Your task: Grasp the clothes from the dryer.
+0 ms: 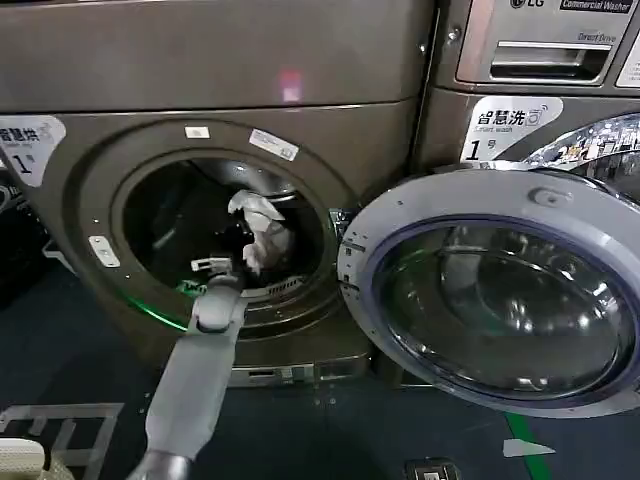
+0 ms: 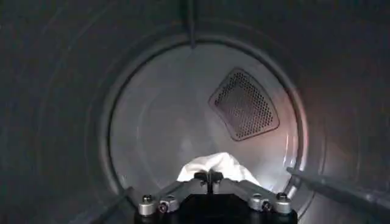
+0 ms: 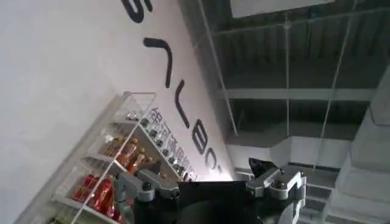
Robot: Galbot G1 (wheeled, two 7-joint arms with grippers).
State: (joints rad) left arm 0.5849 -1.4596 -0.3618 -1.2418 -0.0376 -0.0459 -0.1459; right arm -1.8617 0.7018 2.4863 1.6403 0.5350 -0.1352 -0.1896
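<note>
A: Head view: grey left arm reaches up into the dryer porthole; open door swung right. The left gripper is clamped on the whitish cloth, which hangs long axis vertical.

B: Left wrist view adds drum depth: fingers pinched together on the cloth, perforated vent on the back wall beyond.

A: Right gripper, fingers apart, faces a shelf of bottles.
</note>
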